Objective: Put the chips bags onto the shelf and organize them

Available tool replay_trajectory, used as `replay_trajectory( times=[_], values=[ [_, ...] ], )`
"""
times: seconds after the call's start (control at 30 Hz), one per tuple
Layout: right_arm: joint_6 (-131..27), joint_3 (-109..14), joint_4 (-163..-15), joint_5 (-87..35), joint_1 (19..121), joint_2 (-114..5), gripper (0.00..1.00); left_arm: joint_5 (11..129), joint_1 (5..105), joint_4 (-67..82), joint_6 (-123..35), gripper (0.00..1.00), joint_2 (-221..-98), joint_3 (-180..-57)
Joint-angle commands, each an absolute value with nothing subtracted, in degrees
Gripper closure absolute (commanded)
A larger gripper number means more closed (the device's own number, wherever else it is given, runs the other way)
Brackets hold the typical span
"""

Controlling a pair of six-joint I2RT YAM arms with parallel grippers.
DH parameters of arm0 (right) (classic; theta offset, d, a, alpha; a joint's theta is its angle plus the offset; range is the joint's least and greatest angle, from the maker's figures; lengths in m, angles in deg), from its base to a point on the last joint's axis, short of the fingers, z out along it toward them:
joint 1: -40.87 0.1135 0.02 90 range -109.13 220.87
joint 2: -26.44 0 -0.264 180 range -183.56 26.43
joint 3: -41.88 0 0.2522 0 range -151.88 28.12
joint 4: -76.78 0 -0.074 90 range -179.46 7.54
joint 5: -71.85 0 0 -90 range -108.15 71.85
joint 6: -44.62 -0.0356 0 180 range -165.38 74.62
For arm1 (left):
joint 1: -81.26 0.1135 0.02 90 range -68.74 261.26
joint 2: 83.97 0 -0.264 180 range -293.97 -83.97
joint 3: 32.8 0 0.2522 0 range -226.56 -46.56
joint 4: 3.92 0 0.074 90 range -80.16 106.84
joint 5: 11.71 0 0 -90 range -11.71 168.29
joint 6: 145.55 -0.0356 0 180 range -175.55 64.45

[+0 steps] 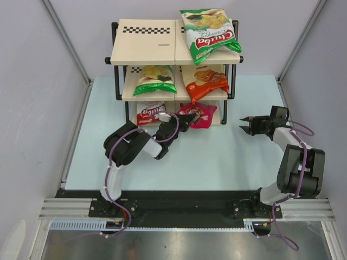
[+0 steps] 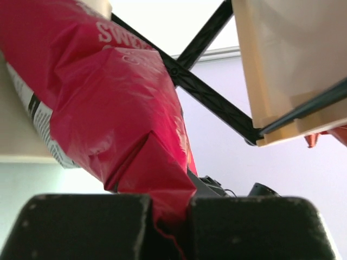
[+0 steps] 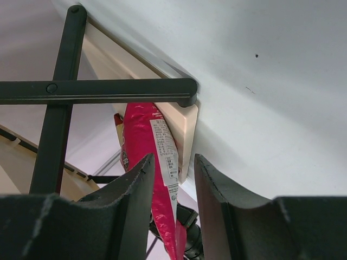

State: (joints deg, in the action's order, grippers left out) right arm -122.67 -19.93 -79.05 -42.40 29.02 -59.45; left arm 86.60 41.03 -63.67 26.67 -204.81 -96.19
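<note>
Overhead view: two robot arms at the near edge of a pale table (image 1: 217, 157) face a three-tier shelf (image 1: 143, 40) at the far side. The job looks nearly done. Four bags lie on the boards, and the fifth is in hand at the lowest tier.

Nearest, the left arm (image 1: 127, 146) is folded at the elbow and stretches forward and to the right, low over the table. The left gripper (image 1: 183, 121) is pressed together on the near seam of the magenta bag (image 1: 199, 115). Its wrist view shows crumpled foil pinched between both fingers. The bag is at the right half of the lowest tier, its near end jutting past the front edge — I cannot tell whether it rests fully on the board.

The right arm (image 1: 295, 168) stands bent at the right, its forearm turned toward the shelf's side. The right gripper (image 1: 246, 128) is partly spread, holds nothing and is clear of the frame.

Farther back, the red-and-white bag (image 1: 149, 114) lies on the lowest tier's left half, just beside the magenta one. On the middle tier the green bag (image 1: 156, 80) is on the left and the orange bag (image 1: 206, 81) on the right. On the top tier the second green bag (image 1: 209, 32) lies tilted on the right board, overhanging the front.

What seems left is to let go of the magenta bag, draw the arm back and perhaps square up the top bag.
</note>
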Motion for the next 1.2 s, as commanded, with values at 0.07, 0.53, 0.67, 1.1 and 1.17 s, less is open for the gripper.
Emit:
replay_trajectory(
  times=[0.07, 0.53, 0.67, 1.1, 1.17],
  values=[
    [-121.67, -21.89, -78.83, -41.97, 29.10, -57.76, 0.60, 92.96, 39.60, -58.12, 27.33, 1.00, -203.59, -97.63],
    [-123.42, -21.80, -80.76, -42.58, 29.01, -57.76, 0.60, 96.57, 40.74, -34.02, 27.42, 1.00, -206.66, -113.09],
    [-123.34, -21.89, -80.59, -42.58, 29.18, -57.85, 0.60, 97.01, 41.79, -32.79, 27.25, 1.00, -207.37, -113.62],
    [-123.42, -21.80, -81.28, -42.23, 29.36, -58.55, 0.60, 90.86, 42.15, -25.58, 28.57, 0.61, -204.74, -112.65],
    [-123.34, -21.80, -81.29, -42.23, 29.54, -58.64, 0.60, 89.02, 42.23, -25.31, 28.56, 0.54, -204.74, -113.27]
  ],
)
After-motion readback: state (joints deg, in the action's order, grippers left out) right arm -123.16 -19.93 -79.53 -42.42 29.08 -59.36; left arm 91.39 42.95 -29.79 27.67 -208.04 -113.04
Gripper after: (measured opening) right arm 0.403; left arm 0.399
